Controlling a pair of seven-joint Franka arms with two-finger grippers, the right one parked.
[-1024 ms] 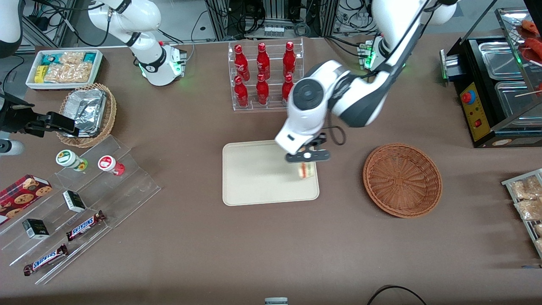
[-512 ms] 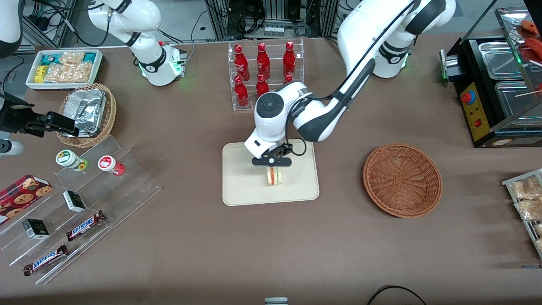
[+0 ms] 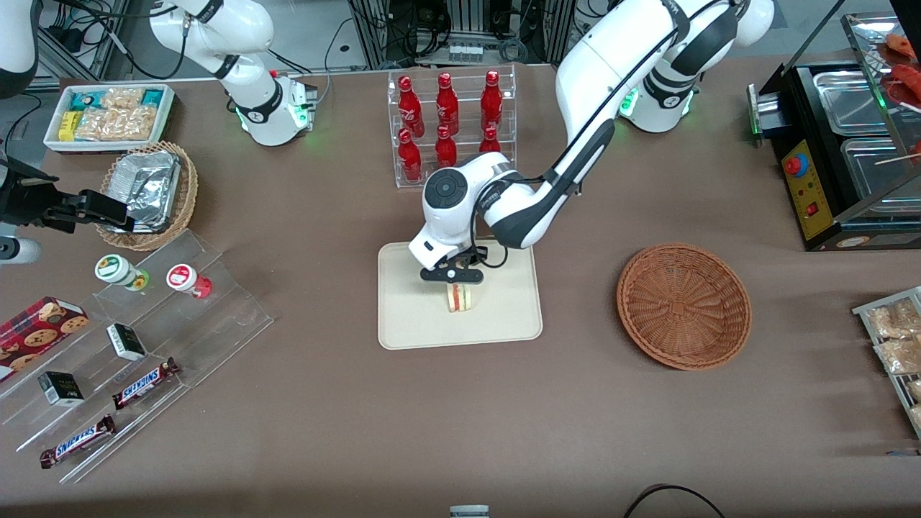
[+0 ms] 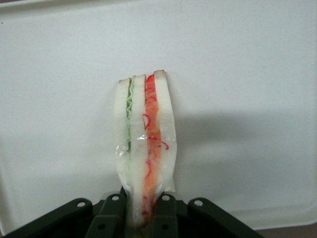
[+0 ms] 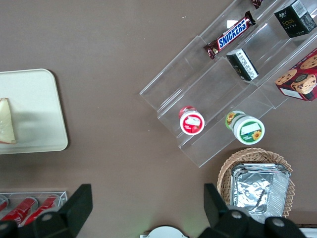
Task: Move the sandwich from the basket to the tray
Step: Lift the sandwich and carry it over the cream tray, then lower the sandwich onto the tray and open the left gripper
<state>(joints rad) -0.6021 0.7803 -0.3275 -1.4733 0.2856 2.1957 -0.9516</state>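
Observation:
My left gripper (image 3: 456, 285) is over the middle of the cream-beige tray (image 3: 410, 316), shut on the sandwich (image 3: 460, 298). The sandwich stands on edge, its lower end at or just above the tray. In the left wrist view the sandwich (image 4: 143, 144) shows its green and red-orange layers in clear wrap, pinched between my fingers (image 4: 111, 215), with the tray (image 4: 247, 74) under it. The right wrist view shows the tray (image 5: 39, 99) and a pale corner of the sandwich (image 5: 7, 121). The reddish-brown basket (image 3: 683, 306) lies toward the working arm's end, with nothing in it.
A clear rack of red bottles (image 3: 450, 126) stands farther from the front camera than the tray. Toward the parked arm's end are a clear stepped stand (image 3: 144, 345) with snacks, a tan foil basket (image 3: 147, 191) and a white snack bin (image 3: 111, 115). A black appliance (image 3: 842, 144) stands at the working arm's end.
My gripper has carried the sandwich from the tray's basket-side edge to its middle and lowered it toward the tray surface.

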